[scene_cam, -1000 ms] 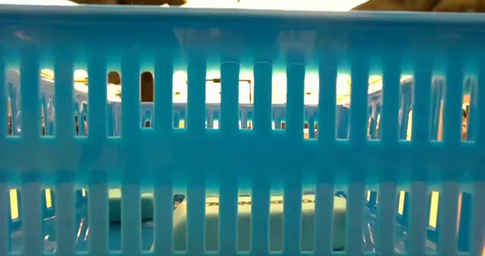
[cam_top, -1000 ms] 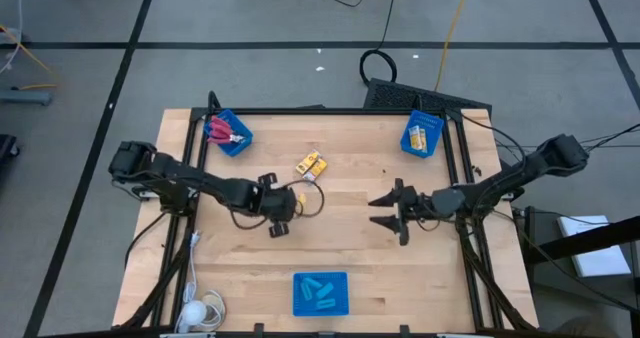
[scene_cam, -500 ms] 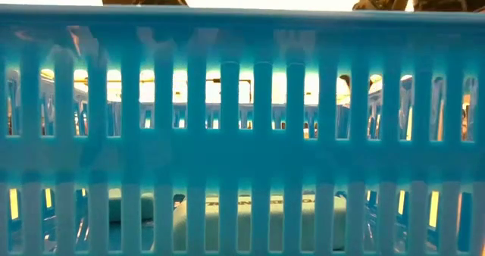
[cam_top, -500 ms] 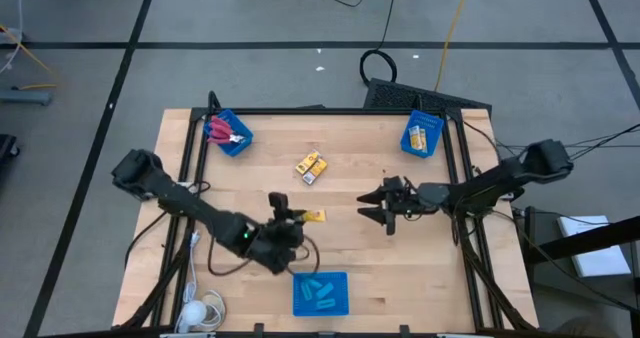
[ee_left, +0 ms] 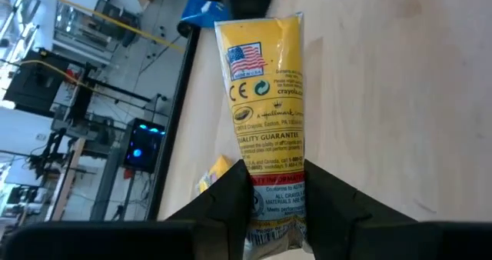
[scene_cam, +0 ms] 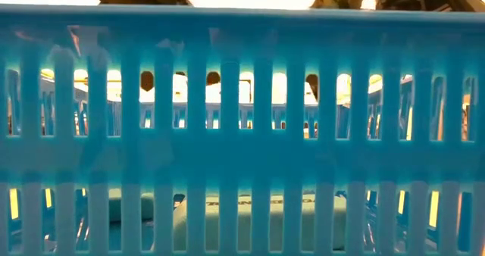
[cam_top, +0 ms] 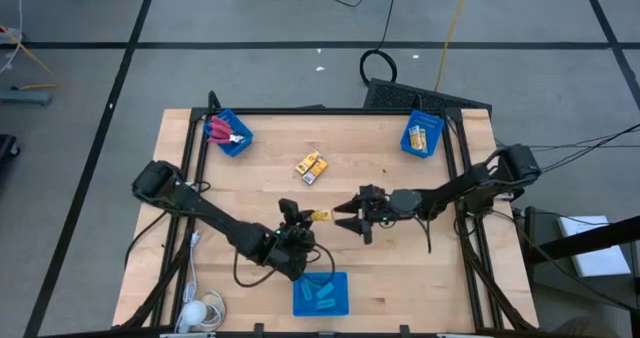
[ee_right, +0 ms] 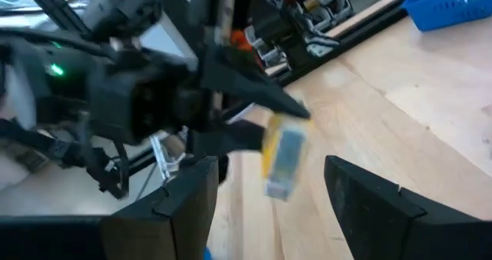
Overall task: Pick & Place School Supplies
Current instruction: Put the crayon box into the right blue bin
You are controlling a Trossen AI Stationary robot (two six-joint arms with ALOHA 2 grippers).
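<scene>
My left gripper (cam_top: 305,221) is over the table's near middle, shut on a yellow crayon pack (cam_top: 318,216), which also fills the left wrist view (ee_left: 265,98). My right gripper (cam_top: 345,220) is open and just right of that pack, pointing at it. In the right wrist view, its fingers (ee_right: 192,198) frame the pack (ee_right: 280,156). Two more yellow packs (cam_top: 311,166) lie flat on the table farther back. The red-handled scissors (cam_top: 222,131) lie in the far-left bin. Light-blue pieces (cam_top: 320,294) lie in the near bin. My left gripper pinches the yellow pack by its near end (ee_left: 275,202) between its two fingers (ee_left: 231,206), one on each long side. The rest of the pack sticks out past the fingertips toward the right gripper. In the right wrist view the pack looks clear of the table.
A blue bin (cam_top: 439,138) at the far right holds yellow packs. The near blue bin (cam_top: 343,278) sits just beside the left gripper, and its slatted wall (scene_cam: 242,135) fills the low view. A black frame (cam_top: 455,168) runs along the table's sides. Bare wood lies between the bins.
The left arm has swung from the table's middle toward the near edge, and the yellow pack now sits in its gripper beside the near bin. The right gripper has travelled toward the table's left and stays open, ending close to the pack.
</scene>
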